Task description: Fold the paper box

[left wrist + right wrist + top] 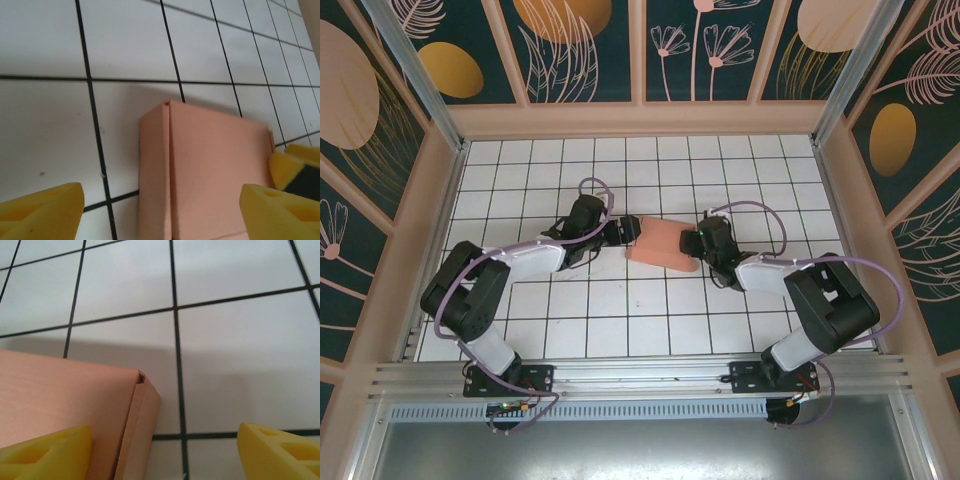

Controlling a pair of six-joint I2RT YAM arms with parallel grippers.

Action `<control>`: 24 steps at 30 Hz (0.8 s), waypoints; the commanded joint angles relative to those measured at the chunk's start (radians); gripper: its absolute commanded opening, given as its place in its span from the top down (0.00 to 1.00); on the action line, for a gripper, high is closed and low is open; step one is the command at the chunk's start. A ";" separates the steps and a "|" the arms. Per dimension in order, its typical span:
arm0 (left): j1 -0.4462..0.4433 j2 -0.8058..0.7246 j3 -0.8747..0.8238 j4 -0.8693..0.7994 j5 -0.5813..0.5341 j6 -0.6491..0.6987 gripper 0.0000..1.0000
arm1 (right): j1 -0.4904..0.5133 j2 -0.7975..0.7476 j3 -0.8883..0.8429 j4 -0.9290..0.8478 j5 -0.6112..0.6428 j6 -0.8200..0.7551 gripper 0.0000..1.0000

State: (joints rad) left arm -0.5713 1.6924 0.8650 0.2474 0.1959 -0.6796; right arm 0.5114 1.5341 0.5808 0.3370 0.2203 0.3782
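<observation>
Lying place, paper box: a low salmon-pink box, lid down but near flap still sticking out, is seen on the white tiled table, about mid-table, long side running left to right, right end a little nearer.
Box form: the top face is seen smooth; a narrow folded side panel with a seam is seen at each short end in the wrist views.
Left gripper: set at the left end of the box. Its yellow fingers are spread wide with the box end framed between them; one finger stands clear of the card, and contact at the other cannot be told.
Right gripper: set at the right end of the box. Its fingers are spread wide; the box corner is seen just beside one finger, and the other is held over bare tile.
Grip: nothing is seen pinched by either gripper.
Arms: both are bent inward from bases at the near edge.
</observation>
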 commanded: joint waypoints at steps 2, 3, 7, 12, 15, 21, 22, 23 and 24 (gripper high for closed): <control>0.002 0.051 0.040 0.015 0.102 -0.029 0.27 | -0.065 0.028 0.051 0.024 -0.091 -0.061 0.22; 0.001 0.059 0.040 0.019 0.110 -0.036 0.30 | -0.072 0.029 0.062 0.023 -0.108 -0.070 0.20; -0.009 0.085 0.043 0.027 0.111 -0.045 0.33 | -0.082 -0.007 0.075 0.016 -0.111 -0.053 0.01; -0.009 0.128 0.063 0.043 0.132 -0.053 0.32 | -0.098 -0.100 0.027 0.034 -0.144 0.007 0.01; -0.009 0.149 0.071 0.050 0.139 -0.055 0.36 | -0.135 -0.153 -0.026 0.085 -0.258 0.035 0.01; -0.009 0.187 0.083 0.058 0.148 -0.064 0.51 | -0.197 -0.178 -0.075 0.103 -0.440 0.125 0.04; -0.009 0.190 0.083 0.061 0.148 -0.067 0.55 | -0.197 -0.174 -0.072 0.092 -0.448 0.129 0.04; -0.010 0.192 0.081 0.063 0.148 -0.070 0.57 | -0.198 -0.172 -0.071 0.080 -0.455 0.135 0.05; -0.010 0.194 0.079 0.067 0.148 -0.073 0.60 | -0.197 -0.170 -0.069 0.070 -0.462 0.138 0.05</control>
State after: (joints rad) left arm -0.5762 1.8648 0.9264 0.2924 0.3340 -0.7467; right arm 0.3176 1.3659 0.5171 0.4110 -0.1604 0.4747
